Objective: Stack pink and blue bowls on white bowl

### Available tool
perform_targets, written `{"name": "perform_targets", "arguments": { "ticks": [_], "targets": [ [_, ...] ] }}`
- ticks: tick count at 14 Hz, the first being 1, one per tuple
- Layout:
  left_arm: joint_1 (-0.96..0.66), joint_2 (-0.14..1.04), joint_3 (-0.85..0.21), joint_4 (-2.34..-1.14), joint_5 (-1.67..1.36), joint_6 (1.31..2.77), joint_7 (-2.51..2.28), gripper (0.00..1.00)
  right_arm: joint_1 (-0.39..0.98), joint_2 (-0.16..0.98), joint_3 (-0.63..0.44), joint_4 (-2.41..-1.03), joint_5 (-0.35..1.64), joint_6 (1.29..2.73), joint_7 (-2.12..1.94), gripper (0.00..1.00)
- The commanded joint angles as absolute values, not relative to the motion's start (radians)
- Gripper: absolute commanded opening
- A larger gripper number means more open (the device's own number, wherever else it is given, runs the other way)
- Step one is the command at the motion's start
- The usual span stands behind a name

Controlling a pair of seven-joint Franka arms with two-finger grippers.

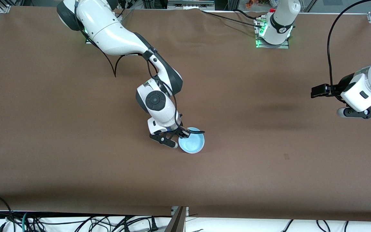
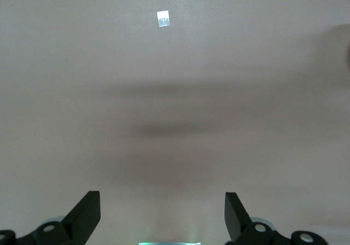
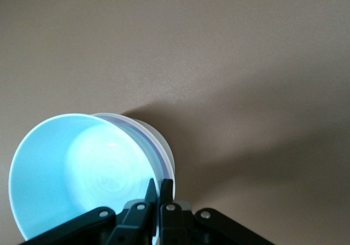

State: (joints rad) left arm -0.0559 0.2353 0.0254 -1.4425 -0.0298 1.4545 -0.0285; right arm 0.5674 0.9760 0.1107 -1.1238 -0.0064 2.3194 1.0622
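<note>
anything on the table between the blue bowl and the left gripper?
Nothing: in the front view only bare brown table runs from the blue bowl, pinched at its rim by the right gripper, to the open left gripper.

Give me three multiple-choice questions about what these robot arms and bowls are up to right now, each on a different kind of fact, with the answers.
1. Where is the blue bowl?
A. Alone at the left arm's end of the table
B. Nested on top of the other bowls, mid-table
C. Upside down by a robot's base

2. How many bowls sit apart from the stack?
A. None
B. One
C. Two

3. What is the right tool doing?
A. Hanging open over bare table
B. Holding a spoon
C. Shut on the blue bowl's rim

Answers:
1 B, the right wrist view shows pink and white rims just outside the blue one.
2 A, the front view shows one cluster on the table.
3 C, its fingers pinch the rim; the left tool waits open over bare table.
</note>
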Motion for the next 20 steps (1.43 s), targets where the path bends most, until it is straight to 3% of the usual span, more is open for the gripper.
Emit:
{"name": "perform_targets", "arguments": {
  "ticks": [1,12,13,16,20],
  "targets": [
    [-0.038,0.233,0.012,-1.443,-0.015,1.457,-0.003,1.00,0.572,1.008,0.110,-1.085,-0.017,2.329,1.057,0.00],
    [-0.038,0.244,0.014,-1.428,-0.038,1.457,-0.006,1.00,0.574,1.028,0.110,-1.086,-0.017,2.368,1.057,0.00],
    [-0.038,0.244,0.014,-1.425,-0.040,1.457,-0.006,1.00,0.574,1.026,0.112,-1.085,-0.017,2.368,1.055,0.23],
    [-0.038,0.244,0.014,-1.427,-0.040,1.457,-0.006,1.00,0.580,1.020,0.118,-1.081,-0.015,2.368,1.063,0.62],
    [-0.040,0.244,0.012,-1.425,-0.037,1.457,-0.011,1.00,0.575,1.011,0.118,-1.071,-0.015,2.355,1.052,0.81]
  ]
}}
